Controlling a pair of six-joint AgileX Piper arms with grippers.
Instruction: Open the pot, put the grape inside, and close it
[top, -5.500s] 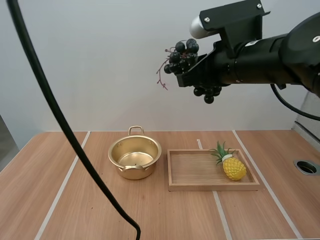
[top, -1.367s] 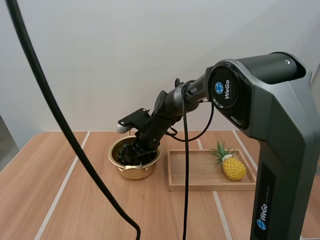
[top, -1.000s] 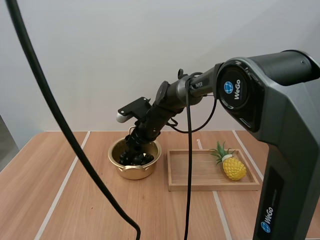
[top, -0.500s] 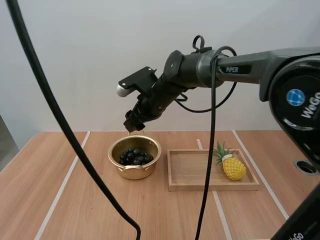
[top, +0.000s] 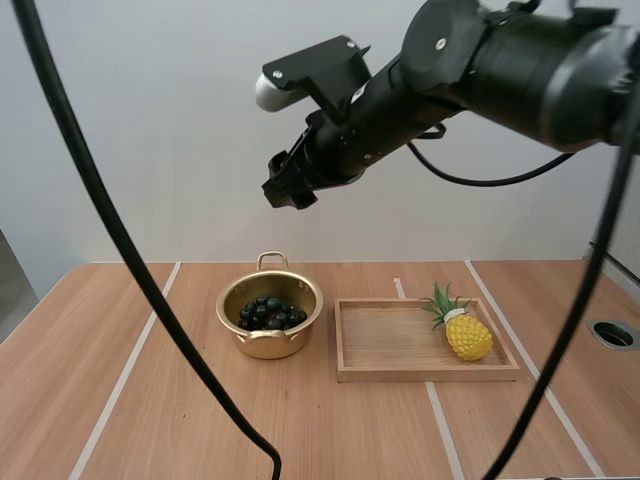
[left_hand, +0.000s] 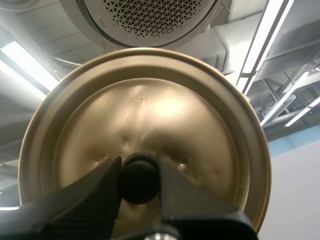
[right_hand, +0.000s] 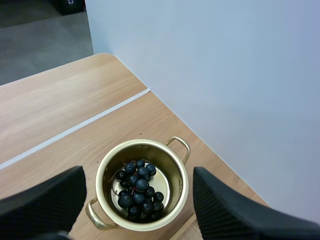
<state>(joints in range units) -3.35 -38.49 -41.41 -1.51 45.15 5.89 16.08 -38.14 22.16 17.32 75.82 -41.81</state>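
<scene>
A gold pot (top: 248, 338) stands open on the table, left of the tray, with a bunch of dark grapes (top: 268, 313) lying inside it. My right gripper (top: 287, 188) hangs high above the pot, open and empty. From the right wrist view its fingers (right_hand: 42, 202) stand wide apart over the pot (right_hand: 145, 143) and the grapes (right_hand: 138, 191). My left gripper (left_hand: 139, 176) is shut on the black knob (left_hand: 139, 179) of the gold lid (left_hand: 150, 110), which it holds up and away from the table.
A wooden tray (top: 400, 372) lies right of the pot with a toy pineapple (top: 466, 335) at its right end. A round hole (top: 613, 334) is set in the table's right edge. Bare wood lies in front of the pot and tray.
My right gripper has let the grapes go in the pot and risen high above it. The grapes now lie in the pot. The left gripper's hold has not changed.
</scene>
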